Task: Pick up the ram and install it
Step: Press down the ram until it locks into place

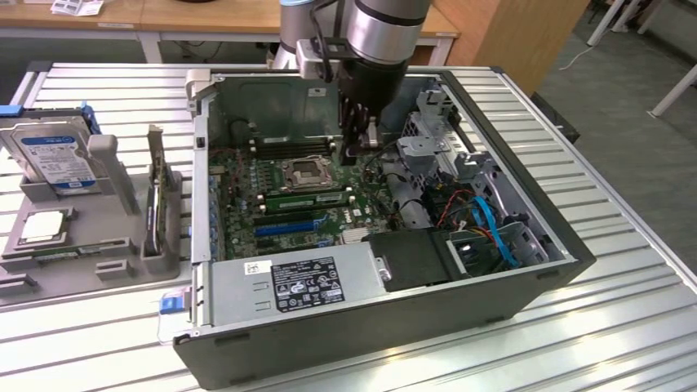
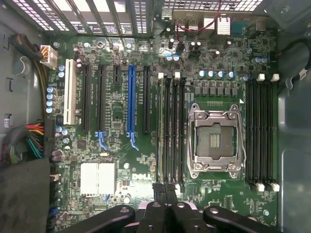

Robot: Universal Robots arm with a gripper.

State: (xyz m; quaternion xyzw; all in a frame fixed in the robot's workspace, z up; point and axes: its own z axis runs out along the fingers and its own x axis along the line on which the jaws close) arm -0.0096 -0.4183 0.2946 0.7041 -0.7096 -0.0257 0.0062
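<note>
On the slatted metal table point(image 1: 610, 269), an open computer case point(image 1: 544, 245) holds the motherboard point(image 2: 121, 160), over which the closed hand point(image 1: 361, 149) hovers empty, while the ram point(image 1: 308, 197) sits seated in a slot beside the CPU socket point(image 2: 215, 141), its long axis parallel to the neighbouring slots.
</note>
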